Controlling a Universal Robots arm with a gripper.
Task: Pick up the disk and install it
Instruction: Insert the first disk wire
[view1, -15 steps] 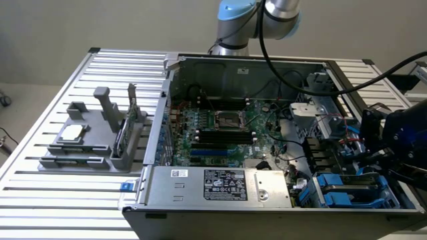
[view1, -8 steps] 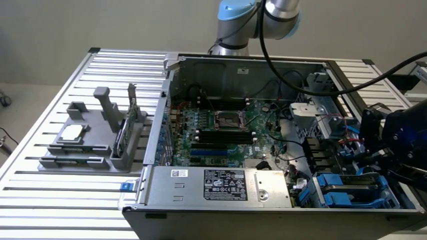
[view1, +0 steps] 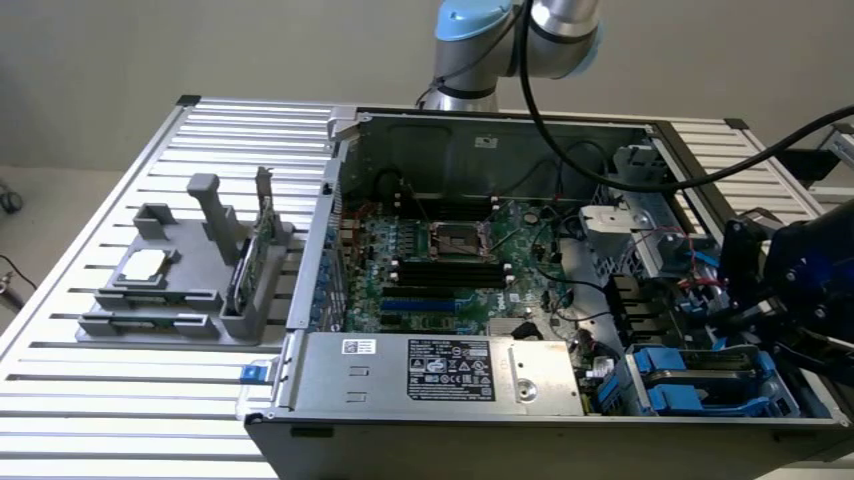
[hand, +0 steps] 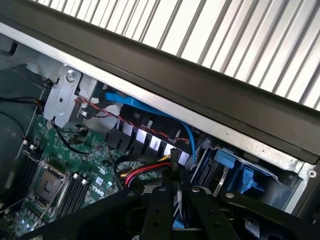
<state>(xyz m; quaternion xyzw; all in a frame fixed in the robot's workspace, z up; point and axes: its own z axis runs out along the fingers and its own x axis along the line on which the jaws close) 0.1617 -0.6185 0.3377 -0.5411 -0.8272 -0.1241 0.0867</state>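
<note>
My gripper (hand: 177, 192) hangs inside the open computer case (view1: 467, 130), over the corner on the exterior view's right. Its two black fingers (hand: 159, 210) stand close together on the black end of the red, yellow and black cables. Part of the cable end is hidden behind the fingers. In the exterior view the gripper (view1: 763, 305) is a dark mass just above the drive bay (view1: 694, 385), which holds blue plastic carriers (hand: 235, 167).
The motherboard (view1: 441, 260) with its processor socket (hand: 50, 185) fills the case floor, and a silver power supply (view1: 441, 370) sits at the front. Red, yellow and black cables (hand: 145, 172) run to the fingers. A grey fixture (view1: 174, 290) holding a square chip (view1: 144, 265) stands outside the case.
</note>
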